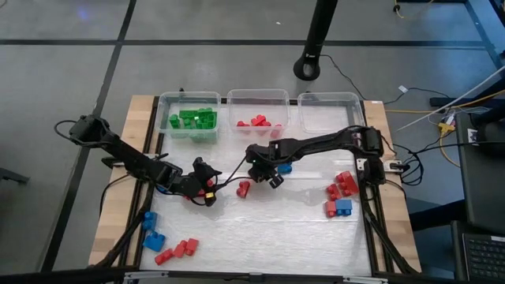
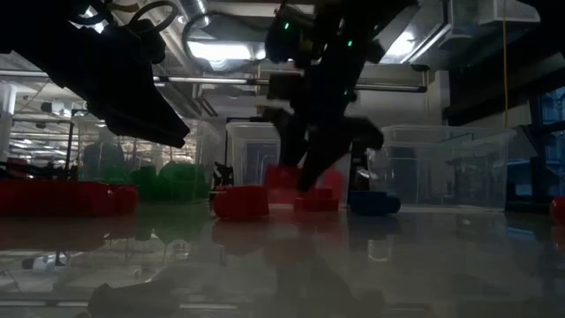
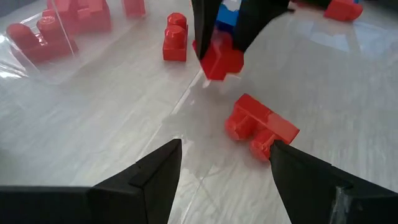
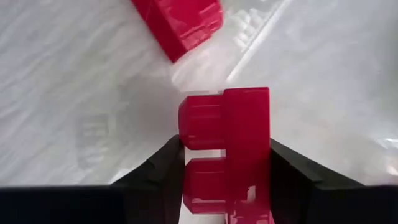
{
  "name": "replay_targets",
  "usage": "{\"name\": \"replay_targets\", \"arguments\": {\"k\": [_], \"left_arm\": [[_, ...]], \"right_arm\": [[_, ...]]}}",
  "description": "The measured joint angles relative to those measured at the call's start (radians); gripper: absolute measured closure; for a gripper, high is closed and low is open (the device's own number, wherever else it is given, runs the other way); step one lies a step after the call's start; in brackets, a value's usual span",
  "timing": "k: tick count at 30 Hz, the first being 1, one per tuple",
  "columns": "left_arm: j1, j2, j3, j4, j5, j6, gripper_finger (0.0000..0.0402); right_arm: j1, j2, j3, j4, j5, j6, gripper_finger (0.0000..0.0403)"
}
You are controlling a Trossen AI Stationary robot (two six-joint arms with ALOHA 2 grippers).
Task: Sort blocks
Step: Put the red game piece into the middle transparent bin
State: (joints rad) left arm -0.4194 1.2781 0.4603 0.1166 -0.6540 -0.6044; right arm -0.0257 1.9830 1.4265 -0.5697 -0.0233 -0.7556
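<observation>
Our right tool point(image 4: 225, 174) was closed on a red block point(image 4: 227, 146), fingers pressed to its stud tips and flat base, studs pointing sideways; in the left wrist view it hung just above the worktop point(image 1: 260, 229) near centre. We judged the block light, stiff and slick, so a squeeze from stud tips to base looked right. Another red block point(image 3: 260, 124) lay on the worktop just beside it, a blue one point(image 1: 285, 167) close behind. Our left tool point(image 3: 224, 158) stood open, empty, aimed at that loose red block from nearby. Farther out: green blocks point(image 1: 192, 119) in the left bin point(image 1: 164, 110), red ones in the middle bin point(image 1: 233, 106), more red & blue blocks scattered twd both worktop ends.
</observation>
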Motion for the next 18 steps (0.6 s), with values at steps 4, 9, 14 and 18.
{"name": "replay_targets", "arguments": {"k": [4,9,14,18], "left_arm": [[0.000,0.000,0.000,-0.001,0.000,0.001,0.0171],[0.000,0.000,0.000,-0.001,0.000,0.001,0.0171],[0.000,0.000,0.000,0.000,0.000,0.001,0.0171],[0.000,0.000,0.000,0.003,0.000,-0.001,0.0171]], "right_arm": [[0.000,-0.076,0.000,-0.011,0.034,-0.001,0.0226],[-0.001,-0.187,0.000,-0.006,0.106,-0.021,0.0223],[-0.009,-0.303,0.000,0.036,0.242,-0.091,0.0228],[-0.055,-0.356,0.000,0.116,0.309,-0.108,0.0223]]}}
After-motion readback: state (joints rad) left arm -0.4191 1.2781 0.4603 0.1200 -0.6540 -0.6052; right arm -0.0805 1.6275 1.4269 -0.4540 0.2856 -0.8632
